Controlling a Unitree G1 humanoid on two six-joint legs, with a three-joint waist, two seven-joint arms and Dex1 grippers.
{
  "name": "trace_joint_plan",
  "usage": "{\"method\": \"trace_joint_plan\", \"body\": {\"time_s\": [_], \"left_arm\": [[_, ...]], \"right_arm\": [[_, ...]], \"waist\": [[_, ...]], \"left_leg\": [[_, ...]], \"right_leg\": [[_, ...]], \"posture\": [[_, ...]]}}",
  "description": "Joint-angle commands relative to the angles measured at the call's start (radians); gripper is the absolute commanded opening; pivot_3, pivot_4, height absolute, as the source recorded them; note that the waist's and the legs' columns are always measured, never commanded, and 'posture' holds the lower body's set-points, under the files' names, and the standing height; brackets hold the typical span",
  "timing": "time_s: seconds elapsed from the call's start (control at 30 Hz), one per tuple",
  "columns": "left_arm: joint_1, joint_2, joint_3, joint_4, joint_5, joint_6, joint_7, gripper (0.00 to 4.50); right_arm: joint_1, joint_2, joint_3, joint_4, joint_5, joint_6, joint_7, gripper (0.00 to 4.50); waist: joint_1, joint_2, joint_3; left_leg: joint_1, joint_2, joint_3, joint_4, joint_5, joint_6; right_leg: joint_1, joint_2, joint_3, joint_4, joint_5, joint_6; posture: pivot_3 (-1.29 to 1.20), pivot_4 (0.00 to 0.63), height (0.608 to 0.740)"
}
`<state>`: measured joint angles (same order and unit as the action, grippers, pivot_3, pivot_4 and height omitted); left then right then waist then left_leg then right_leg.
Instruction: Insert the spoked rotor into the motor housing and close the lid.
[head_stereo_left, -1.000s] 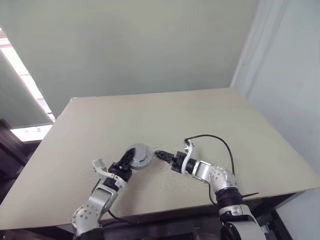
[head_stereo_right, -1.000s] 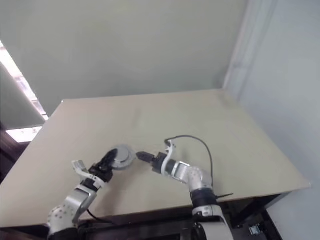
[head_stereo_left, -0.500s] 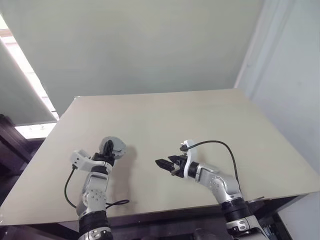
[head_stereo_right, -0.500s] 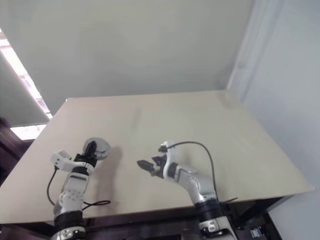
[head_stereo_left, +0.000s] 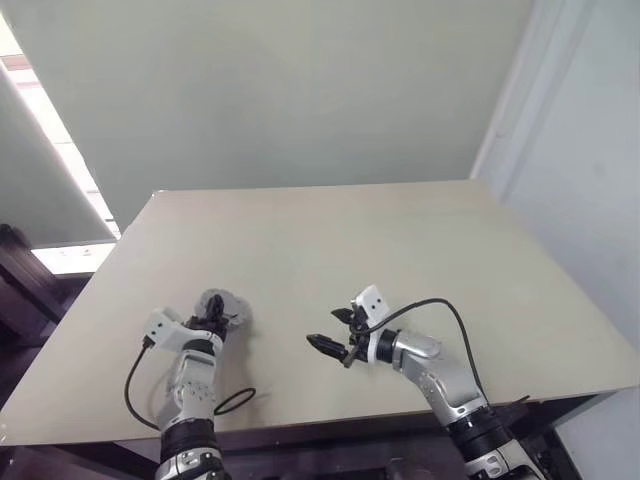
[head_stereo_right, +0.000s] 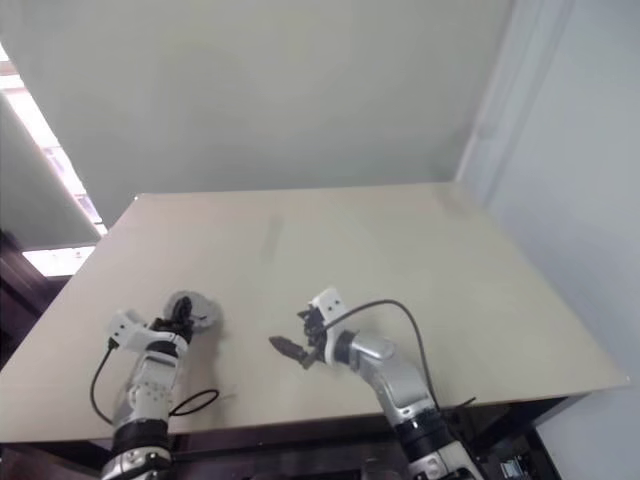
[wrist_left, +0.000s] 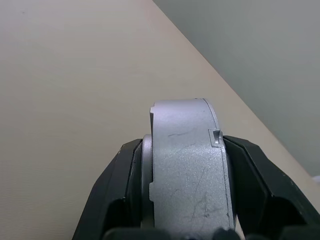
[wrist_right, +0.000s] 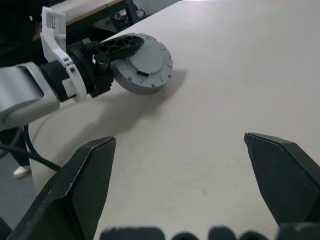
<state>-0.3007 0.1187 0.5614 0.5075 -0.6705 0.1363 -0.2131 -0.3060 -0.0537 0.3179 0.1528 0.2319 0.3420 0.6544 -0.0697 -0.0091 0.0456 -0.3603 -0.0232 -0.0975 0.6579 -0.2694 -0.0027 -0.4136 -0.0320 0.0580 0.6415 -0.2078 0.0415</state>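
The motor housing (wrist_right: 142, 61) — a closed grey metal disc with its lid face showing small screw holes round the rim — sits at the lower left of the head views, pinched edge-on in the left claw (head_stereo_left: 212, 315) just above the worktop (head_stereo_left: 330, 240). In the left wrist view the two black fingers (wrist_left: 127, 172) press on its flat faces, the rim standing upright between them. No copper windings or spoked rotor can be made out; it appears assembled, though that is a judgement.

Handling: rigid, dense for its size, smooth-sided and liable to slip or roll on its edge. Grip across the flat faces, as now, or across the rim.

The right claw (head_stereo_left: 335, 340) — lower centre — stands spread wide and holds nothing, well apart from the disc.
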Motion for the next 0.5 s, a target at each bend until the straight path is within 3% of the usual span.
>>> {"method": "trace_joint_plan", "body": {"time_s": [0.03,0.23,0.5], "left_arm": [[-0.049,0.023,0.0,-0.004,0.022,-0.043,0.009,2.38],[-0.042,0.037,-0.006,0.014,0.058,-0.052,0.023,4.43],[-0.02,0.088,-0.028,0.038,0.218,-0.134,0.161,4.47]], "right_arm": [[-0.013,0.007,-0.001,-0.042,-0.004,-0.028,0.005,4.5],[-0.01,0.007,0.004,-0.043,-0.016,-0.029,0.0,4.5],[-0.006,0.013,0.001,-0.042,-0.021,-0.025,-0.001,4.5]], "waist": [[0.0,0.0,0.0],[0.0,0.0,0.0],[0.0,0.0,0.0]], "left_leg": [[0.0,0.0,-0.001,0.001,0.0,0.0],[0.002,0.0,-0.001,0.003,0.0,0.0],[0.002,0.0,-0.002,0.003,0.0,0.0]], "right_leg": [[0.001,0.0,-0.001,0.0,0.0,0.0],[0.003,0.0,-0.001,0.0,0.0,0.001],[0.003,0.0,-0.002,0.0,0.001,0.0]], "posture": [[0.0,0.0,0.74],[0.0,0.0,0.74],[0.0,0.0,0.74]]}}
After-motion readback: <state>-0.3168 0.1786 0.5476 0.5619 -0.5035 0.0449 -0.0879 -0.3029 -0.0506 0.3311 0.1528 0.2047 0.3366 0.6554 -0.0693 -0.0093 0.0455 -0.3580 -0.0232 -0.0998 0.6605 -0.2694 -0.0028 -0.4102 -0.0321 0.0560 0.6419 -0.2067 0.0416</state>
